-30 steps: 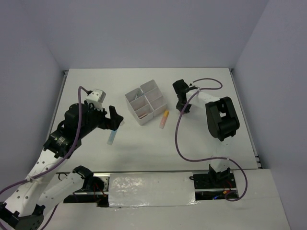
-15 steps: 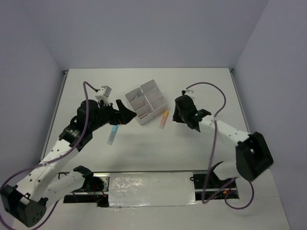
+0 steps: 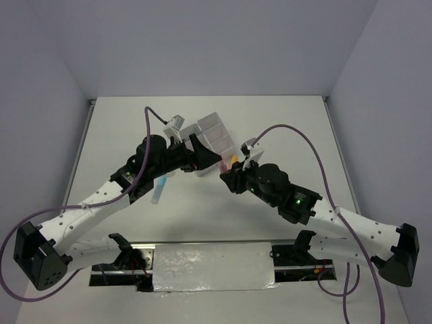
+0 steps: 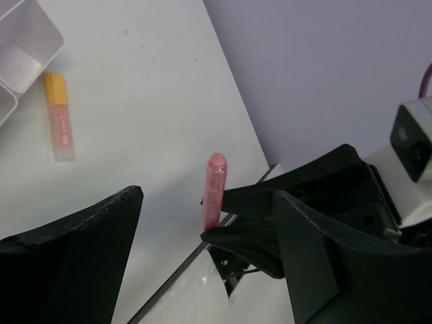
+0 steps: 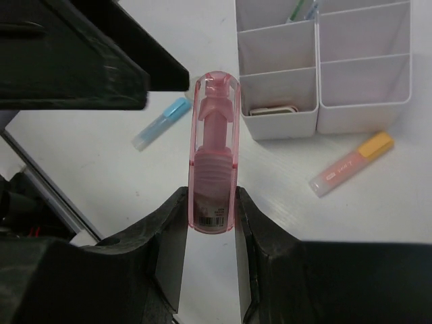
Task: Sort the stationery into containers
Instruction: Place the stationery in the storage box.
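Observation:
My right gripper [image 5: 212, 202] is shut on a clear pink highlighter-like piece [image 5: 214, 152] and holds it upright above the table. In the top view this gripper [image 3: 228, 177] is just in front of the white six-compartment organiser [image 3: 214, 128]. My left gripper [image 3: 208, 160] is open and empty, its jaws wide apart facing the right gripper. In the left wrist view [image 4: 208, 202] the pink piece [image 4: 214, 185] stands between its jaws, untouched. An orange-capped pink highlighter [image 5: 351, 162] lies in front of the organiser [image 5: 280, 131]. A blue highlighter [image 3: 158, 191] lies to the left.
The organiser holds a flat pale item [image 5: 273, 109] in one near compartment and pen ends [image 5: 300, 10] in a far one. The table's near edge and the arm bases' mounting strip [image 3: 212, 260] lie below the grippers. Purple cables loop off both arms.
Both arms have swung toward the middle. The right gripper moved left and nearer, in front of the organiser. The left gripper moved right until the two face each other.

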